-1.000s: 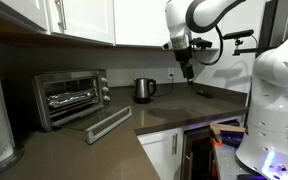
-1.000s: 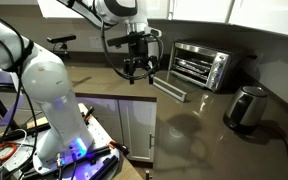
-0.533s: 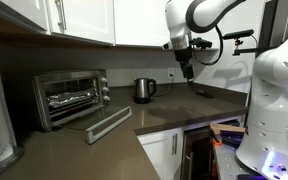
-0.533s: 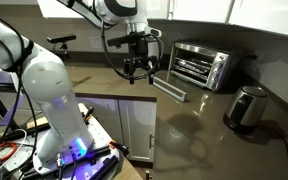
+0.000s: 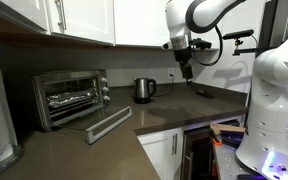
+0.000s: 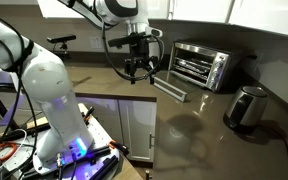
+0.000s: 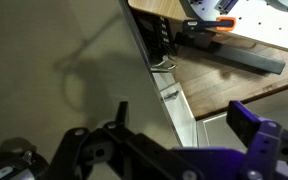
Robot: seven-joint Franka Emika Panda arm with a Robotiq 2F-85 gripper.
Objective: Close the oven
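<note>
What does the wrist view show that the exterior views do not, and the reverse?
Only the wrist view: a straight-down look at the counter edge. Only the exterior views: the oven, its door folded down open. Shared: the kettle and the open gripper above the dark countertop.

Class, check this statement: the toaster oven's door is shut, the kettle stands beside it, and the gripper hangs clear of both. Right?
No: the toaster oven's door is open, folded down, as in both exterior views. The kettle stands beside it and the gripper hangs clear of both.
</note>
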